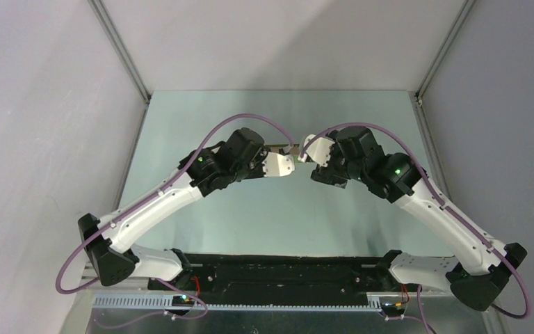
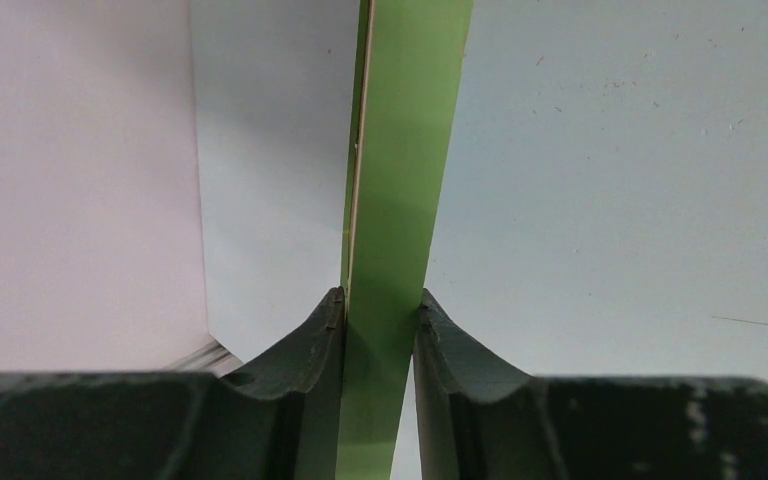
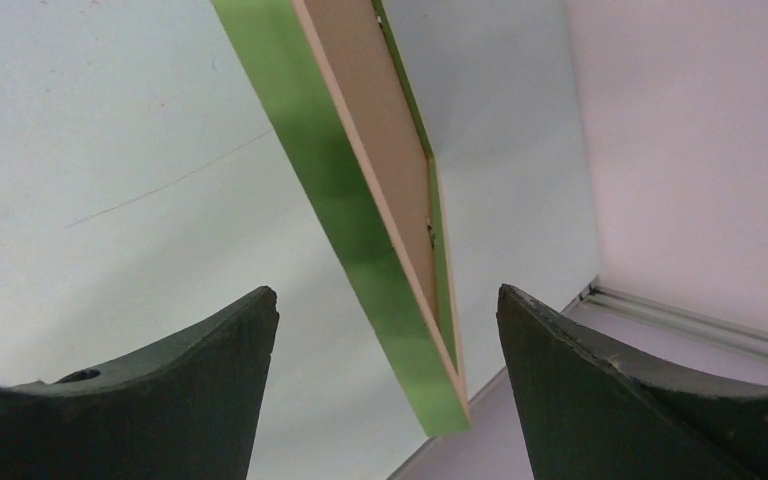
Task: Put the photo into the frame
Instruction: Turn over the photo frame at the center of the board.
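Grips the frame (image 2: 395, 200) by its green edge, pinched snugly between the narrow left jaws; holds the right jaws wide around its other end, touching neither side; pale worktop (image 2: 610, 150) behind.

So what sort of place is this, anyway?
Probably a lab test booth: plain grey walls close in a pale table, with a left arm and a right arm bolted at its near edge.
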### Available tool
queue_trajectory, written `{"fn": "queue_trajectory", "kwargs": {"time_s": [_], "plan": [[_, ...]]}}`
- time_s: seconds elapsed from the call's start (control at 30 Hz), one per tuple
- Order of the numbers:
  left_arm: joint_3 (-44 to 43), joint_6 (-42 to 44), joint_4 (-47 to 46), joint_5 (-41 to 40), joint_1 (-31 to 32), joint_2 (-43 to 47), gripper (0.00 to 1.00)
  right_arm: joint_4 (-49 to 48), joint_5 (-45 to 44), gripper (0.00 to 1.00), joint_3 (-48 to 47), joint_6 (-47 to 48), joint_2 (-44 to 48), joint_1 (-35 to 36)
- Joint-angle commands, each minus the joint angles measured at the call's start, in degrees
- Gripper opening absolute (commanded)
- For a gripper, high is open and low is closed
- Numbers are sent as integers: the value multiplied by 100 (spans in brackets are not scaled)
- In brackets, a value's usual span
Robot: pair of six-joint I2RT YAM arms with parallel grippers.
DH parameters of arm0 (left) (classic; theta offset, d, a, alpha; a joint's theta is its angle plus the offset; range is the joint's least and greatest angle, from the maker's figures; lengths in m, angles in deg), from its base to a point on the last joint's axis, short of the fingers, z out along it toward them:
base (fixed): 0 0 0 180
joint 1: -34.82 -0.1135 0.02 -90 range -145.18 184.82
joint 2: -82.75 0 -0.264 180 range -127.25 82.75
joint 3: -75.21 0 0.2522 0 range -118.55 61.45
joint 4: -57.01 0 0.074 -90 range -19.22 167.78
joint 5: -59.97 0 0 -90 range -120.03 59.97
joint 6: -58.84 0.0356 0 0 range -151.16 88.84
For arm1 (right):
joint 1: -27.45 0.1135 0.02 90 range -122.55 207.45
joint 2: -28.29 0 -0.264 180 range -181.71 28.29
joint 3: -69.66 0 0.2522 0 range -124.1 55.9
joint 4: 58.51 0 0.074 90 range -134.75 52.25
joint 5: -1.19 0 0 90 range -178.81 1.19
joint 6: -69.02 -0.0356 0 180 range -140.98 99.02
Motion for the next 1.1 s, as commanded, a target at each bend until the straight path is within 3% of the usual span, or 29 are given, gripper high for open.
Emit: {"fn": "queue_trajectory", "kwargs": {"time_s": [0.0,0.63,1.07], "plan": [[-287,-25,-225,148,-97,320,0,-404,-243,83,1,363,-103,39],[-257,-48,-196,477,-347,352,0,-650,796,66,3,733,-656,-608],[-394,-70,-187,574,-404,211,0,-750,901,62,38,751,-851,-580]]}}
